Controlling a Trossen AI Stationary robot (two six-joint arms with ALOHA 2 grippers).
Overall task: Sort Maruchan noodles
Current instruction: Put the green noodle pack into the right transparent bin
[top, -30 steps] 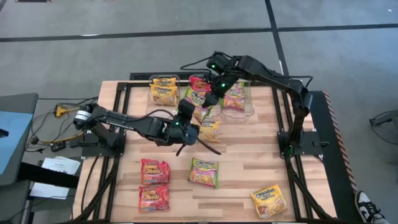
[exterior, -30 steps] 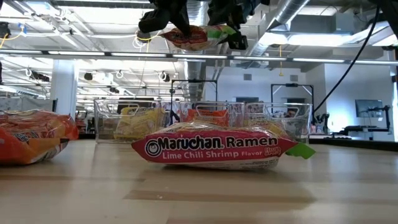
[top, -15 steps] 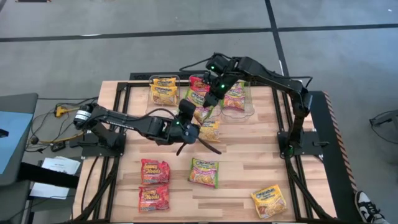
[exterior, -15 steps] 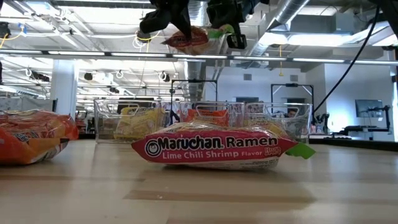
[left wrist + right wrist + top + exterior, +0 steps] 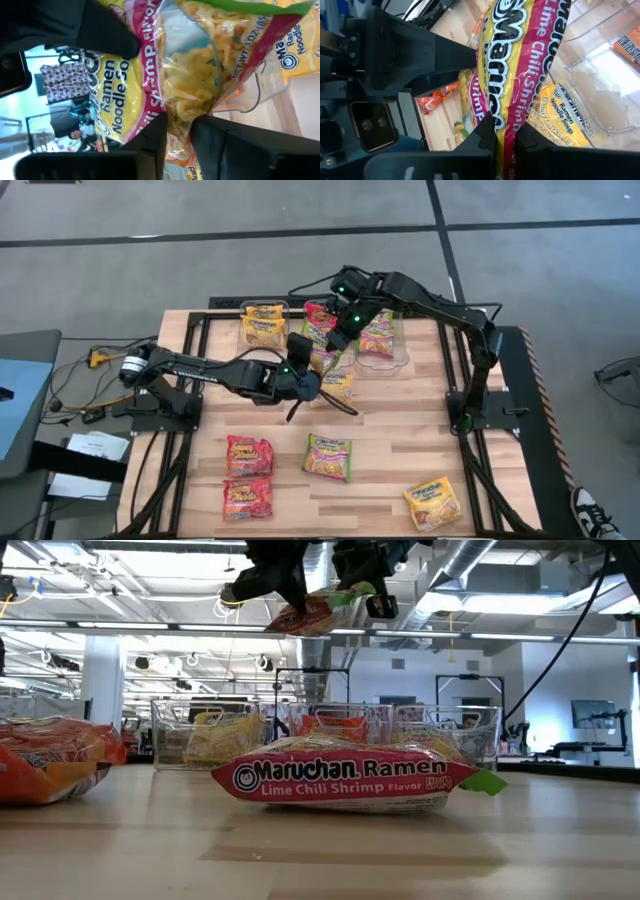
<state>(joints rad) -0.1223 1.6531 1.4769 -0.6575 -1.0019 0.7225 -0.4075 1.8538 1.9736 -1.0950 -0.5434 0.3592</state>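
A yellow, pink and green Lime Chili Shrimp noodle packet (image 5: 310, 612) hangs in the air in front of the bins, between my two grippers. My right gripper (image 5: 505, 131) is shut on one end of it. My left gripper (image 5: 180, 134) is at the other end, slightly open, with a finger on either side of the packet's crumpled edge (image 5: 181, 114). More noodle packets lie flat on the table: two red (image 5: 248, 455), one lime (image 5: 328, 456), one yellow (image 5: 432, 502). My right gripper pinches the packet's end (image 5: 507, 112) between its two fingers, coming at it slanting down from the far right. The packet is lifted clear of the table and hangs slanted, with the right gripper's end higher. My left gripper's fingers flank the opposite edge; whether they touch it I cannot tell.
Three clear bins stand along the far edge, holding yellow packets (image 5: 262, 323), red packets (image 5: 320, 312) and lime packets (image 5: 380, 338). A yellow packet (image 5: 337, 388) lies just in front of them. Bare wood lies at the table's middle right.
The held packet has tipped from nearly level to slanting. Its end at my left gripper has sunk, while the end at my right gripper has stayed up.
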